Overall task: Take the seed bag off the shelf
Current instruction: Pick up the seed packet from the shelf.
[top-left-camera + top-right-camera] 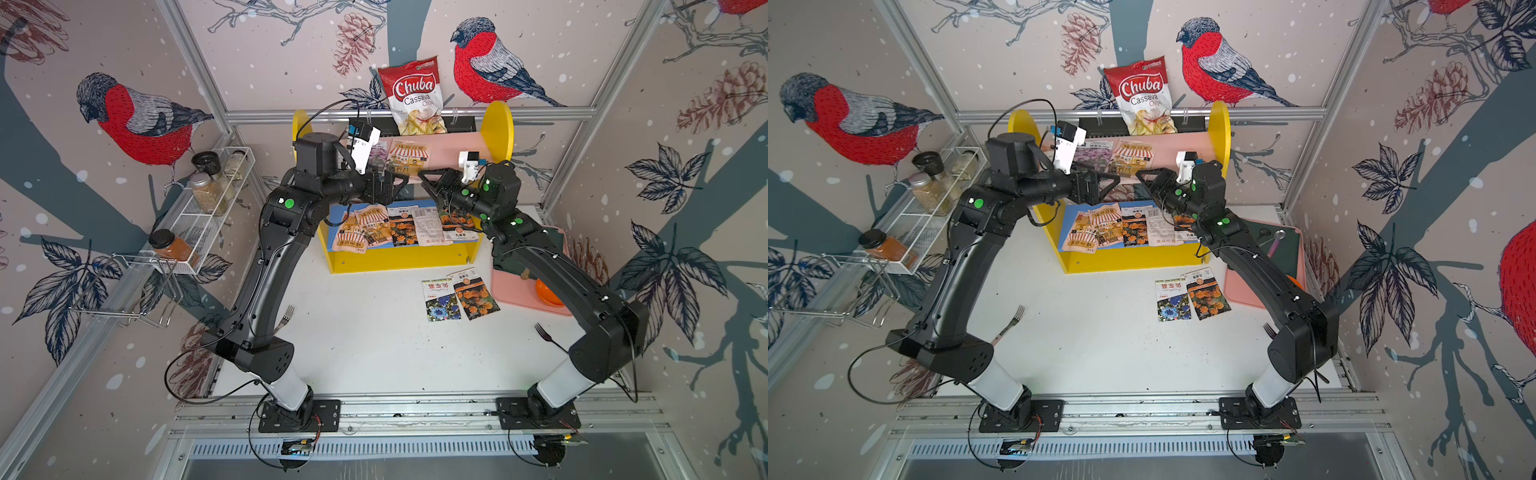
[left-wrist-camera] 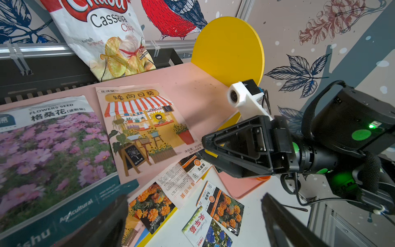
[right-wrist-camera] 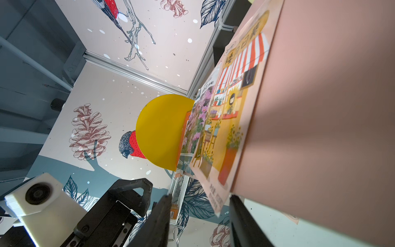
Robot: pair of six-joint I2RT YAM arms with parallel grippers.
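Observation:
The shelf [image 1: 498, 129] has yellow side panels, a pink upper board [image 1: 1177, 145] and a blue lower board. Two seed bags lie flat on the pink board. One shows purple flowers [image 2: 49, 145]. The other is a sunflower-stall seed bag [image 1: 409, 160] [image 2: 145, 126] whose corner overhangs the front edge. My right gripper [image 1: 422, 174] [image 3: 201, 198] is at that edge. Its jaws stand apart, and the overhanging corner [image 3: 215, 201] hangs between them, near one finger and clear of the other. My left gripper [image 1: 405, 183] [image 2: 193, 197] hovers wide open just in front of the board, holding nothing.
A Chuba chips bag [image 1: 411, 95] leans on the back wall above the shelf. Several seed bags [image 1: 399, 226] cover the blue board, and two [image 1: 457, 295] lie on the table. A wire rack with spice jars [image 1: 212, 195] stands left, a pink tray [image 1: 511, 291] right. Forks [image 1: 284, 316] [image 1: 546, 332] lie near each arm.

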